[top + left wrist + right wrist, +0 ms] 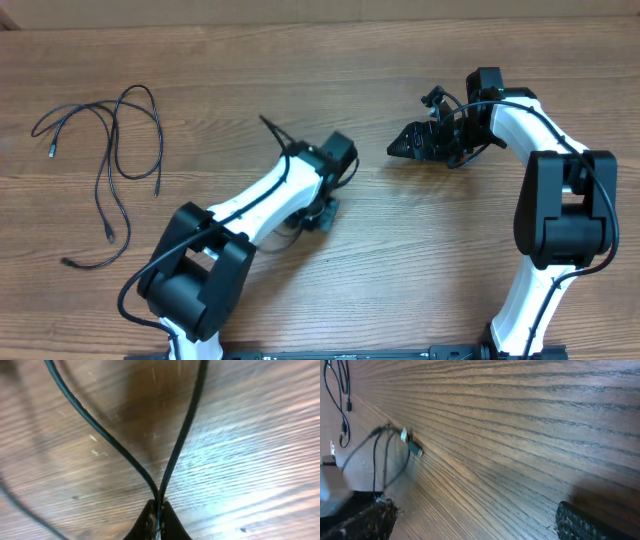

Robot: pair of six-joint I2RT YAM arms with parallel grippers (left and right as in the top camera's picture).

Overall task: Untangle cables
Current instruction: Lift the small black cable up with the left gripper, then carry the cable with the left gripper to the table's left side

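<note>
Left tool (157, 522): nearest the robot's side, low over the middle of the counter (400, 60), with its tips pressed together and pinching a thin black cable.
Pinched cable (100, 430): two strands run into the closed tips and spread apart above them in a V, hanging just over the wood. Whether they are one cable folded over or two separate ones cannot be told.
Left arm (260, 200): reaches from the near left edge towards the centre. A short piece of thin black cable sticks out beside its wrist on the far side.
Plug (415, 449): the right wrist view shows a small plug end hanging over the counter on a loop of thin cable by the left arm. It is blurred.
Right tool (400, 146): further back and to the right, pointing left towards the left arm, jaws spread wide with nothing between them.
Fingers (585, 522): dark and textured, one at each lower corner of the right wrist view, with bare wood between.
Loose cables (110, 150): thin black cords lying flat in open loops on the left side of the counter, well apart from both tools, with small plug ends at their tips.
</note>
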